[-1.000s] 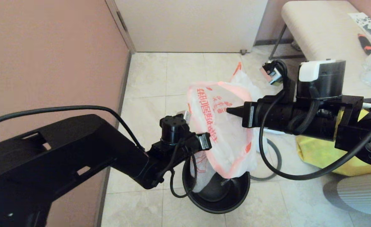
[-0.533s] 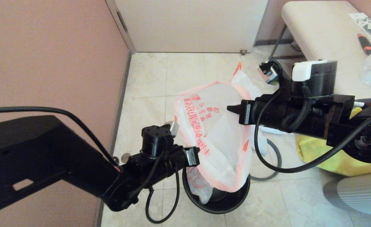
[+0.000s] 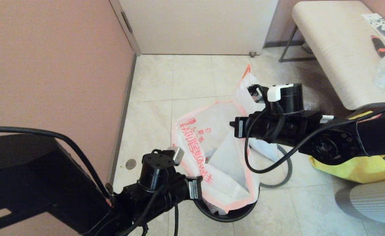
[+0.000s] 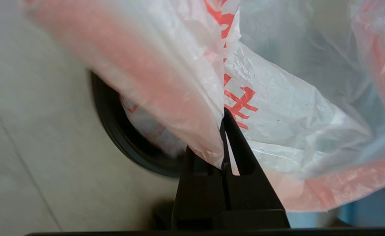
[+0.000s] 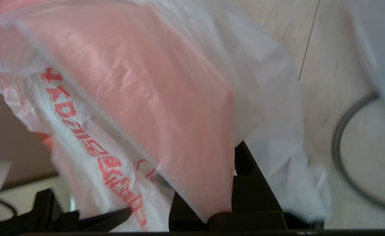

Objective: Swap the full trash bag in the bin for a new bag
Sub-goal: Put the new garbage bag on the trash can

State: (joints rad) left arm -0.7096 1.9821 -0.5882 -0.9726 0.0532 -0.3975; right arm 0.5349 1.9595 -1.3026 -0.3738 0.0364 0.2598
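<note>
Fingers [image 4: 227, 131] — new bag [image 3: 222, 164] pinched between

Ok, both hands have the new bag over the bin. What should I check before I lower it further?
1. Left hand shut on the new bag at its edge: ok.
2. Right hand holding the opposite edge: ok, though film covers most of it in its wrist view.
3. Bag mouth spread open between the hands: ok.
4. Bag's lower end inside the bin: ok.
5. Bag edge folded over the bin's rim: not ok, it is held well above it.
6. Full trash bag out of the way: ok, it is on the floor behind the right arm.
</note>
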